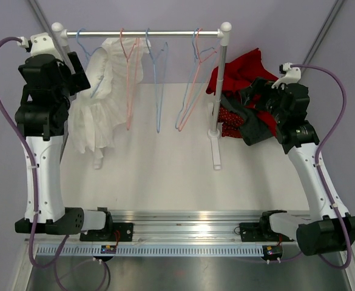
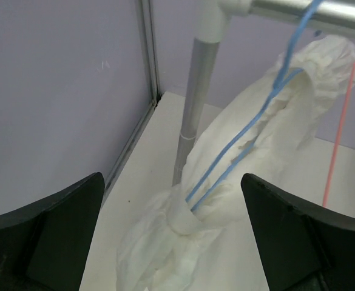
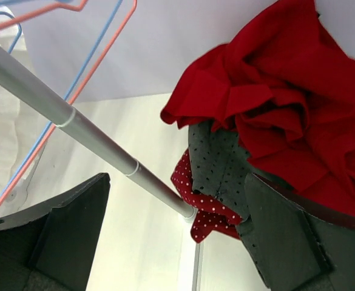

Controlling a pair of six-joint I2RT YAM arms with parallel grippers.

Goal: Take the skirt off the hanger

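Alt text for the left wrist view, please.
A white skirt hangs on a blue hanger from a metal rail, its lower folds hanging above the table by the rack's post. The left gripper, open, frames it; a pink hanger hangs at right.

no readable text, no labels or brands (anywhere), no numbers

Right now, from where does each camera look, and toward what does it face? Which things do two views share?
Top external: above and behind the bases, looking down on the table and clothes rack; left arm and right arm both show.
Left wrist: on the left arm, facing the white skirt on its blue hanger; open left fingers show.
Right wrist: on the right arm, facing the red clothes pile beside the rack post; open right fingers show.
Shared: top external and left wrist both show the white skirt.
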